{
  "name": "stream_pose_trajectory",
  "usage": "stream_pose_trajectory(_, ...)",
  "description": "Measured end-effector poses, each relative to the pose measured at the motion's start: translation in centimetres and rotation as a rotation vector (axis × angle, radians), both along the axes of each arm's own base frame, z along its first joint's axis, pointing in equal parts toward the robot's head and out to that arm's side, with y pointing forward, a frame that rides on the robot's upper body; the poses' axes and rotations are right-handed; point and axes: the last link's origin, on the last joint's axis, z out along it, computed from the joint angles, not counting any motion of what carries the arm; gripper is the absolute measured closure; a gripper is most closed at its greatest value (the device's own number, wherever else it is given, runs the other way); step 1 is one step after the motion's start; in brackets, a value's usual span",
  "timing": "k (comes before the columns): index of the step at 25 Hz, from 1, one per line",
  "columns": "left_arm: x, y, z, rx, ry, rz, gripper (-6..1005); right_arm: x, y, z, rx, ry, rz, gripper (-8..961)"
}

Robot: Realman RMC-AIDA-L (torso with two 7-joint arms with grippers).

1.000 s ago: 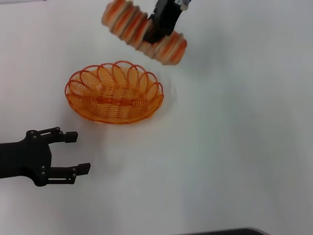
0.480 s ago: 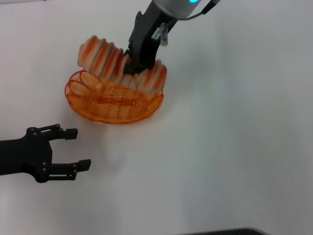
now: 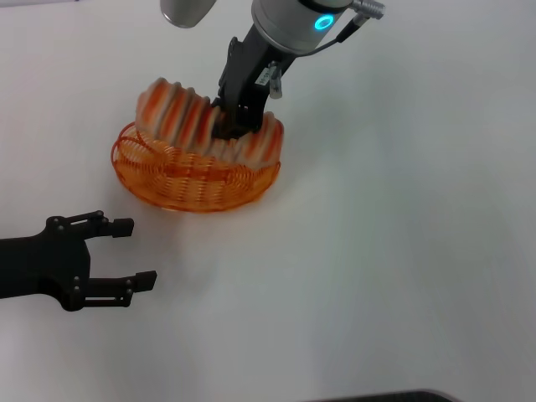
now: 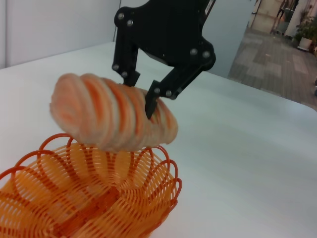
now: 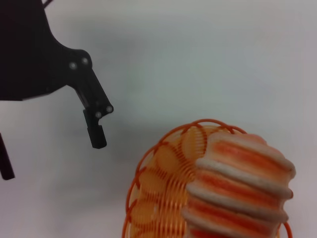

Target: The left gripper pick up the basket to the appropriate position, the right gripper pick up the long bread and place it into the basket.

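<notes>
White table [image 3: 402,251], bread [image 3: 205,126] over basket [image 3: 180,188]

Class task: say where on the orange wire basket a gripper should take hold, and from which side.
Grip the basket at its looped rim on the near end, coming from the open left gripper's side. The rim loops give something to pinch, and the right gripper with the bread crowds the far side.

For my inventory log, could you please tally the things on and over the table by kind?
Baskets: 1, the orange basket.
Loaves: 1, the long bread, held over the basket.
Grippers: 2, the right gripper with jaws shut on the bread, and the left gripper open near the basket.
Total: 4.
</notes>
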Motion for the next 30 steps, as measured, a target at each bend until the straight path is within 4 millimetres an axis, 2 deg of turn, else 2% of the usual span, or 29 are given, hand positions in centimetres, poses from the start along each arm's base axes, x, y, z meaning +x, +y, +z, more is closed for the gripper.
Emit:
stream_pose_trajectory(1,0.0,0.0,0.0,0.0,0.0,0.0,124,0.0,0.1,0.0,0.004,0.002,0.0,710)
stream_pose_trajectory(6,0.0,0.0,0.0,-0.002,-0.002,0.001,124,0.0,0.2,-0.1,0.009,0.008,0.0,489)
stream_pose_trajectory(15,0.0,0.0,0.0,-0.002,-0.002,0.002,125,0.0,0.5,-0.2,0.028,0.037,0.001,284)
stream_pose_trajectory(18,0.0,0.0,0.0,-0.002,-0.002,0.002,125,0.0,0.5,0.0,0.03,0.112,-0.031,217)
stream_pose_trajectory(21,0.0,0.0,0.0,0.003,-0.004,0.001,125,0.4,0.7,0.9,0.025,0.273,-0.096,150)
stream_pose_trajectory(23,0.1,0.1,0.1,0.011,-0.009,-0.002,125,1.1,0.7,1.9,0.024,0.403,-0.138,105)
stream_pose_trajectory(25,0.1,0.2,0.2,0.016,-0.012,-0.004,124,2.3,0.5,3.0,0.019,0.521,-0.182,105)
stream_pose_trajectory(30,0.1,0.3,0.4,0.026,-0.014,-0.005,124,7.1,-1.4,5.9,-0.004,0.744,-0.281,107)
